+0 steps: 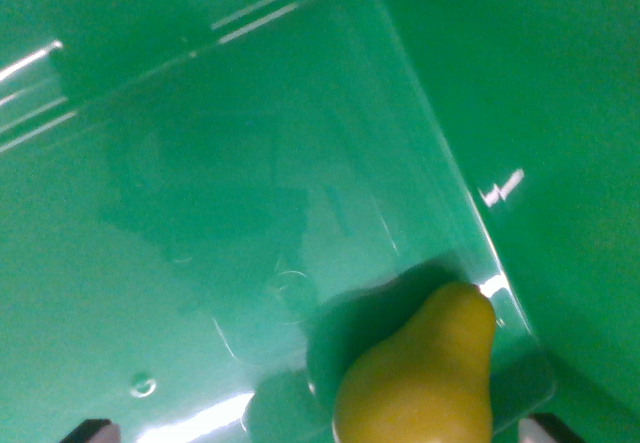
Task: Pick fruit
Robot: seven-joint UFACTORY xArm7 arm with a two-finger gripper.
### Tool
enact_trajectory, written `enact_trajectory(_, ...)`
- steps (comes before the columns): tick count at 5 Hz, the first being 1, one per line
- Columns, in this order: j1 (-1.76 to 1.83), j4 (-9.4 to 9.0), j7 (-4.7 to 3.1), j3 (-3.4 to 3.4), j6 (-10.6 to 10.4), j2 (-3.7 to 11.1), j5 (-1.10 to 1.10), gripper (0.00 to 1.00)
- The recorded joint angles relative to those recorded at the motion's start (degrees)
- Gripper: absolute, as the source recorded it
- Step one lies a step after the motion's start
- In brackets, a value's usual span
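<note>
A yellow pear [420,378] lies on the floor of a green plastic bin [250,163], in the corner at the lower right of the wrist view, its narrow end pointing up-right. Only the tips of my gripper [322,430] show at the bottom edge: one fingertip [95,430] at the left, the other at the right. They stand wide apart and open. The pear sits between them, closer to the right fingertip, with a small gap showing. The pear's lower part is cut off by the frame.
The bin's walls rise along the right side [560,163] and the top [120,33] of the view. A bare stretch of bin floor [180,293] spreads left of the pear, with glare spots on it.
</note>
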Motion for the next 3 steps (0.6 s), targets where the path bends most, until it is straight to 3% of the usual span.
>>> enact_trajectory(1,-0.81,-2.56,2.67,-0.31,-2.7,0.68,-0.52,0.00)
enact_trajectory(2,-0.81,-2.56,2.67,-0.31,-2.7,0.68,-0.52,0.00)
enact_trajectory(3,-1.60,-5.03,5.24,-0.62,-5.2,1.33,-1.02,0.00)
